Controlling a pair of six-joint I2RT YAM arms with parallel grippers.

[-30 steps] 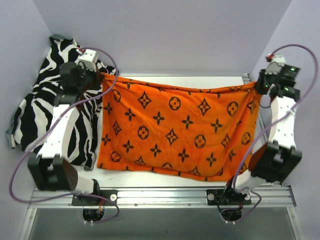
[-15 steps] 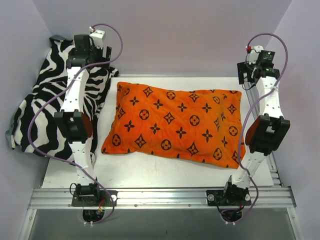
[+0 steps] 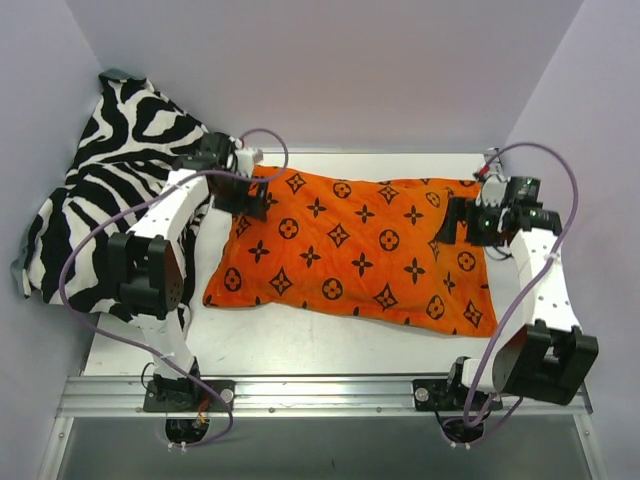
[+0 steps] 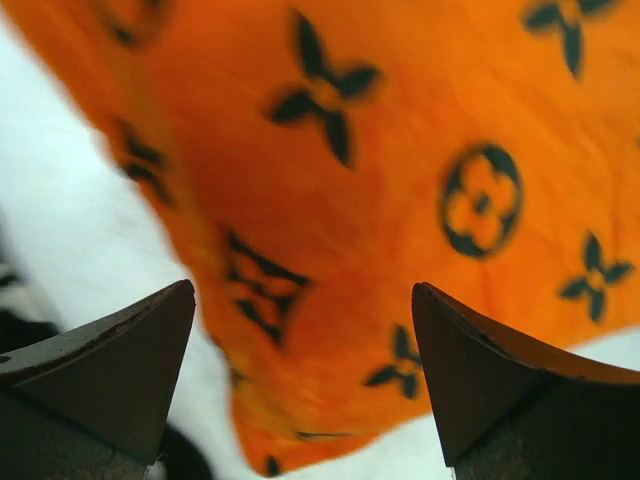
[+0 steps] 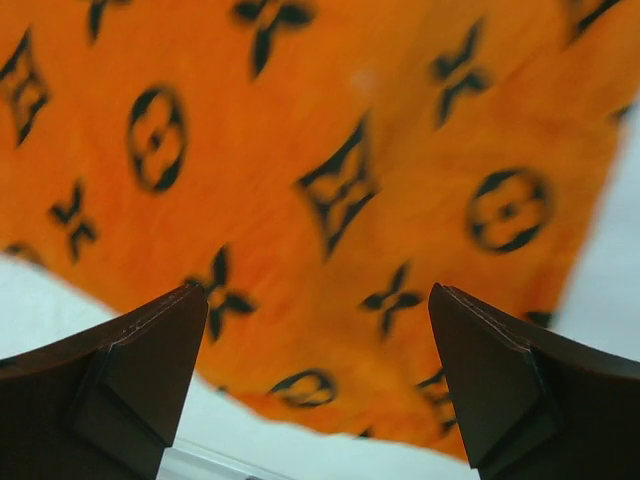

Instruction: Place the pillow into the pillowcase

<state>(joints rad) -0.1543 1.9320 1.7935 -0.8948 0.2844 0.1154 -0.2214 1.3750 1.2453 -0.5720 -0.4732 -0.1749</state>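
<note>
The orange pillowcase (image 3: 350, 245) with dark brown motifs lies plump and flat across the white table (image 3: 300, 340). The pillow does not show; no white cushion is visible anywhere. My left gripper (image 3: 248, 195) hovers open over the pillowcase's far left corner. In the left wrist view its fingers (image 4: 120, 360) stand wide apart above the orange cloth (image 4: 400, 130), with nothing between them. My right gripper (image 3: 455, 222) is open over the right end. Its wrist view shows the gripper (image 5: 316, 289) spread above the cloth (image 5: 300, 120) near its edge, touching nothing.
A black-and-white zebra-striped cloth (image 3: 90, 210) is heaped at the left, partly off the table and under the left arm. Lilac walls close in the back and both sides. A metal rail (image 3: 320, 390) carries the arm bases along the near edge.
A second ago both grippers held the pillowcase's far corners stretched up. They let go, it dropped flat, and both arms swung back and then down over its ends, jaws open.
</note>
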